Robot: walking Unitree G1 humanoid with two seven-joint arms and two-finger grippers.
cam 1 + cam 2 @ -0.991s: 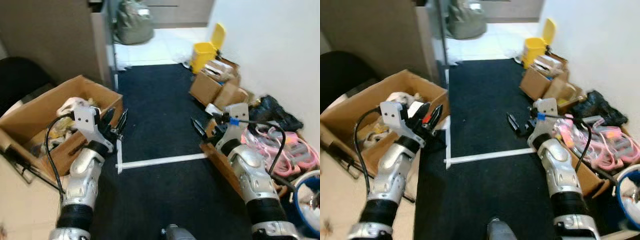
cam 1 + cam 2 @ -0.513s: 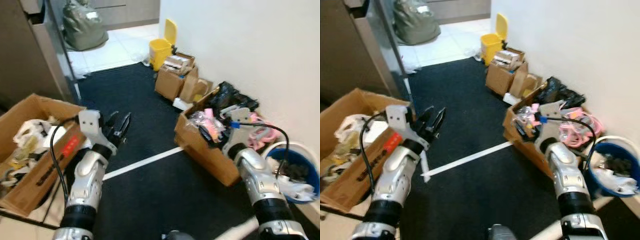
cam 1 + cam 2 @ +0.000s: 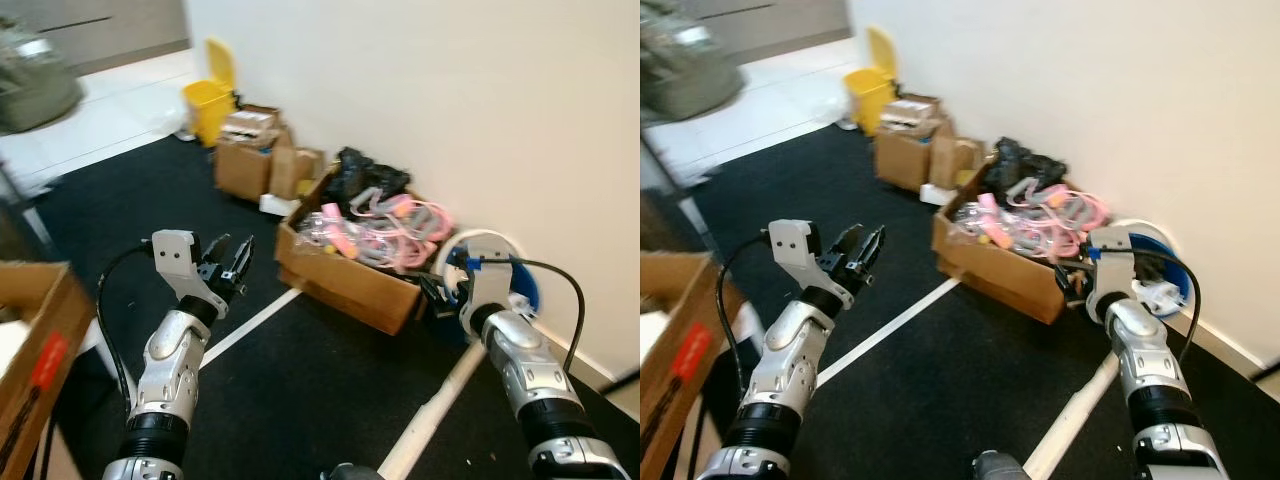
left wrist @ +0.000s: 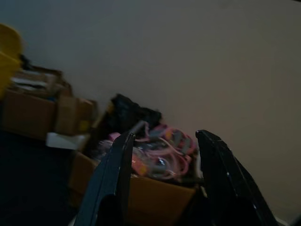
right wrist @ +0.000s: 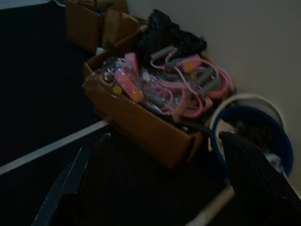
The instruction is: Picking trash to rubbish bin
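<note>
Black carpet, blue bin beside right gripper

- We see a plain off-white wall along the right of the room, evenly lit, with a pale skirting strip at its foot.
- We stand on a black carpeted floor crossed by two strips of white tape, one running diagonally before us and another nearer the wall.
- Farther off, the carpet gives way to a pale tiled floor, brighter than the rest.
- Brown cardboard boxes line the base of the wall, touching one another.
- At the far left edge, part of a brown cardboard box with a red label sits on a black metal stand.
</note>
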